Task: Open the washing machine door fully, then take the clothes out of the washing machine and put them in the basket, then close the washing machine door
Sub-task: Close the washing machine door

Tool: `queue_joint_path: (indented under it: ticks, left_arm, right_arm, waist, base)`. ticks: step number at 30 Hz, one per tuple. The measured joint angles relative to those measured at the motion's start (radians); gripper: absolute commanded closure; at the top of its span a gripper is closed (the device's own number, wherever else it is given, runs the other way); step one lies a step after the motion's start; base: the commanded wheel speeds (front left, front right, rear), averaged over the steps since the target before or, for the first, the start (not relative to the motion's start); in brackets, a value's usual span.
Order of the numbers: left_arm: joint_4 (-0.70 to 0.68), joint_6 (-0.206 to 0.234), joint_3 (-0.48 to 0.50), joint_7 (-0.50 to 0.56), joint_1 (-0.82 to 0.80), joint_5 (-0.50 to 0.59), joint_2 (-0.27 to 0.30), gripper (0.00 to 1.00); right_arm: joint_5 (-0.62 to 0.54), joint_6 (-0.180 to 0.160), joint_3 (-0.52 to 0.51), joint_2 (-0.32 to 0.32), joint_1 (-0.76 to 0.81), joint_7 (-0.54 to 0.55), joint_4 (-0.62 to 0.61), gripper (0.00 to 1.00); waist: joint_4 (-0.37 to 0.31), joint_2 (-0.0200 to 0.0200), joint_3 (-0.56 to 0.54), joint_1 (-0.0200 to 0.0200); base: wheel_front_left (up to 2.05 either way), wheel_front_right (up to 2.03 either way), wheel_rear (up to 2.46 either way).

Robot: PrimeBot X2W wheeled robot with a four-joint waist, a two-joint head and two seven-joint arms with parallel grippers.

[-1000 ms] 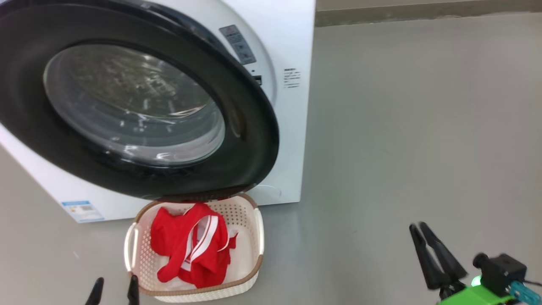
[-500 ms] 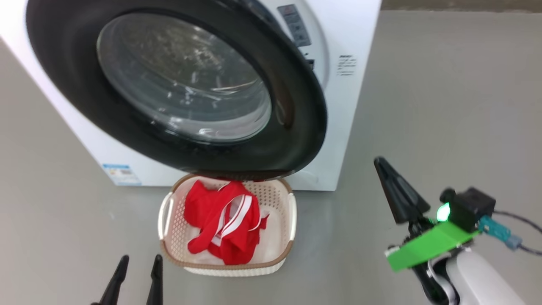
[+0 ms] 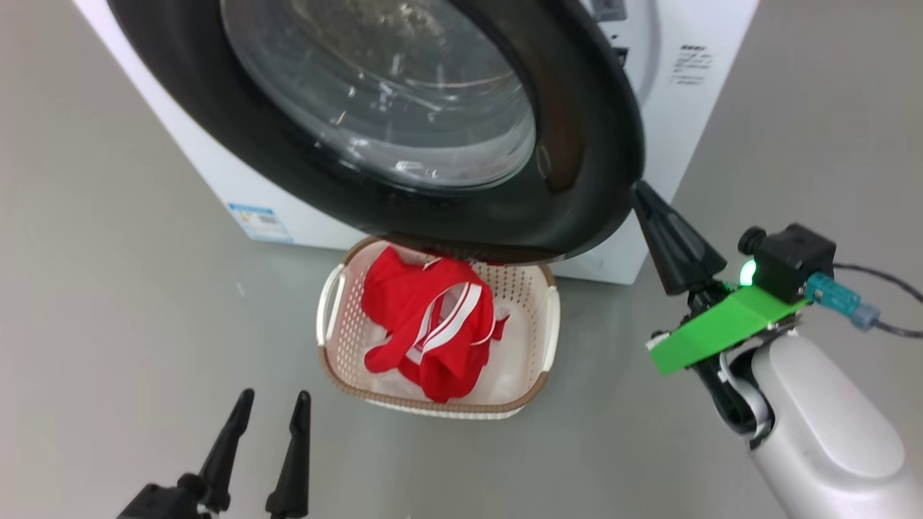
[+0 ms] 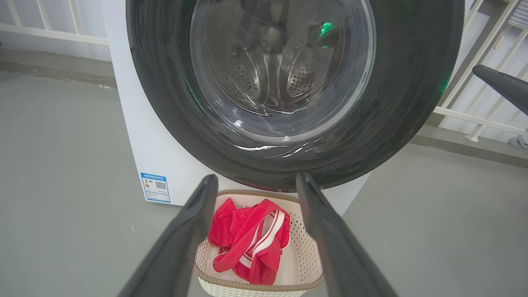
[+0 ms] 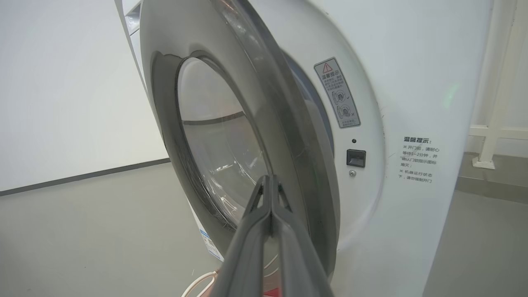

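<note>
The washing machine door (image 3: 577,144) stands ajar from the white washing machine (image 3: 692,108), its clear window showing the steel drum. Below it on the floor, the cream basket (image 3: 433,407) holds the red clothes (image 3: 425,324) with white stripes. My right gripper (image 3: 640,191) is shut with nothing in it, its tip at the door's lower right edge; I cannot tell if it touches. In the right wrist view its tip (image 5: 268,178) points at the door's rim (image 5: 255,103). My left gripper (image 3: 274,395) is open, low and in front of the basket (image 4: 305,255) and clothes (image 4: 251,243).
Grey floor surrounds the machine. The latch slot (image 5: 355,157) and warning labels sit on the machine's front beside the door. A white railing (image 4: 474,119) stands behind to the right. A blue label (image 3: 259,222) marks the machine's lower left.
The head camera has swung, shifting the scene rightward. My right gripper has shut and moved forward to the door's lower right edge. The left gripper stays open.
</note>
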Motion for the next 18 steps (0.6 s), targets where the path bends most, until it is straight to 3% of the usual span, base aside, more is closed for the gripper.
queue_joint_path:
  ticks: [18]
  left_arm:
    - [-0.009,0.0,-0.051,0.0,-0.092,-0.04,-0.004,0.0]
  right_arm:
    - [0.021,0.002,-0.052,-0.022,-0.162,0.0,0.089,1.0]
  waist:
    - [0.093,0.0,0.131,0.0]
  base:
    - [0.0,0.0,0.0]
